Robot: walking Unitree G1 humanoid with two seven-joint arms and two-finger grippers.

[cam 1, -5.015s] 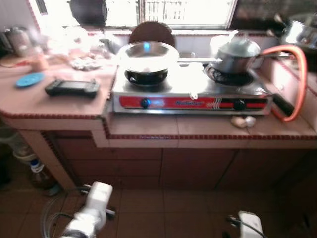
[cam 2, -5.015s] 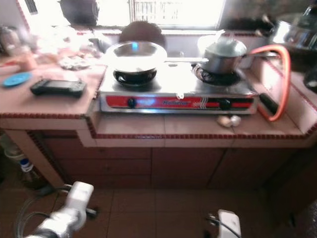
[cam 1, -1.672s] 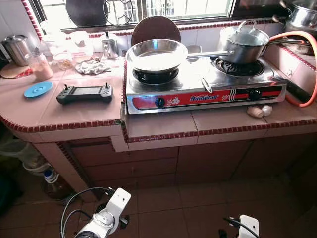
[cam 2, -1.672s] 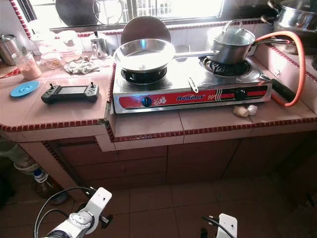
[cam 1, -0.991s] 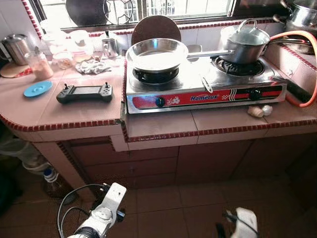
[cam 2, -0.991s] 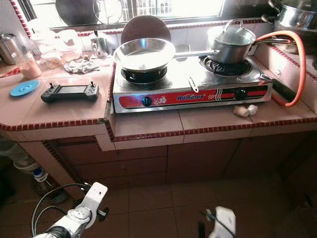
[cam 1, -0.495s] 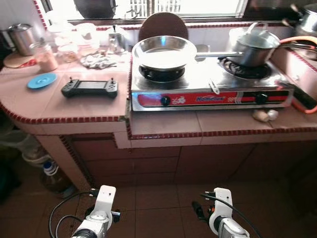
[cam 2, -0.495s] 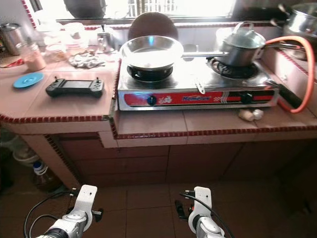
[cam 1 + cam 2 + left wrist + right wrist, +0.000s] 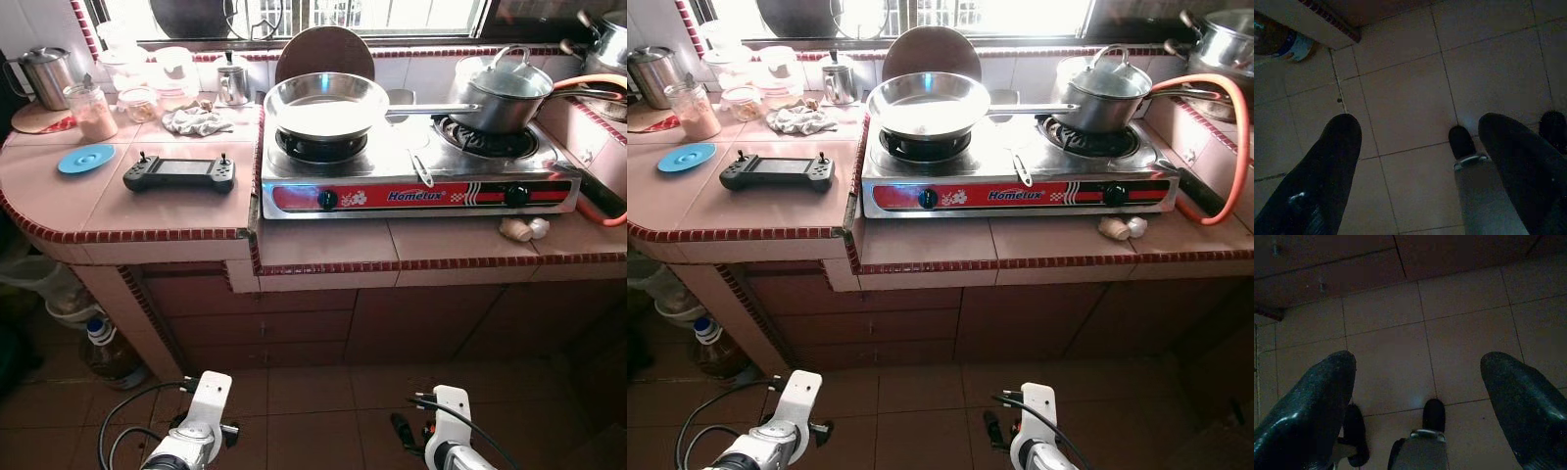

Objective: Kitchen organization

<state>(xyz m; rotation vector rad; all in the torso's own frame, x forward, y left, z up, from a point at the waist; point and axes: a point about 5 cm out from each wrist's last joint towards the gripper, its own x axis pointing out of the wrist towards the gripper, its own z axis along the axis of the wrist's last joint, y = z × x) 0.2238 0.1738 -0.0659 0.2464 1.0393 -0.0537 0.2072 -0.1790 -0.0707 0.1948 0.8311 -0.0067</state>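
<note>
A red-and-steel two-burner stove sits on the pink tiled counter. An empty steel frying pan is on its left burner, a lidded saucepan on the right one. Left of the stove lie a black game controller and a blue disc. Both arms hang low in front of the counter: left arm, right arm. My left gripper and right gripper are open over brown floor tiles, holding nothing.
At the back left stand a steel kettle, a jar of pink powder, a small steel cup and a crumpled cloth. Garlic bulbs lie by an orange gas hose. A bottle stands on the floor at the left.
The head view has steadied and shifted a little. The right arm has come nearer the middle at the bottom. Nothing on the counter has moved.
</note>
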